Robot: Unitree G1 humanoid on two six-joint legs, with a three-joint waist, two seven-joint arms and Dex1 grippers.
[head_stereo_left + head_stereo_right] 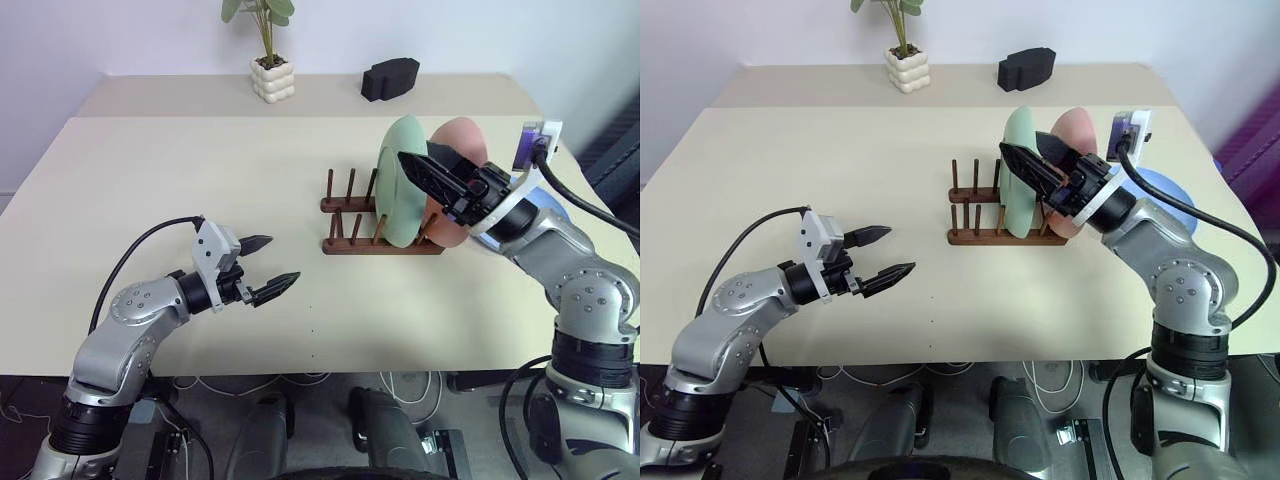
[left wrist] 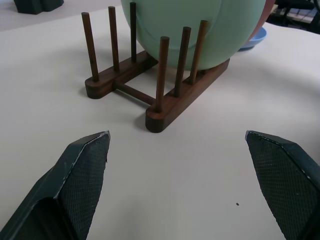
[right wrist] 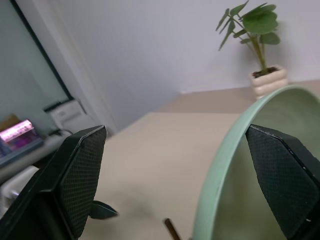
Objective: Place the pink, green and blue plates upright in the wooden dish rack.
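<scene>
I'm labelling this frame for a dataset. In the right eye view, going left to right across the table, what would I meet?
left gripper → wooden dish rack → green plate → pink plate → blue plate, lying flat on the table.

Bare table [image 1: 200, 180] lies left of the rack [image 1: 350, 215]; plates [image 1: 405, 180] block its right.

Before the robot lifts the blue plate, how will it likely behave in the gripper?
The blue plate looks rigid and shallow, so it probably stays stiff. Its matte rim may grip fairly well. Lying flat on the table, its thin edge may be awkward to catch.
</scene>
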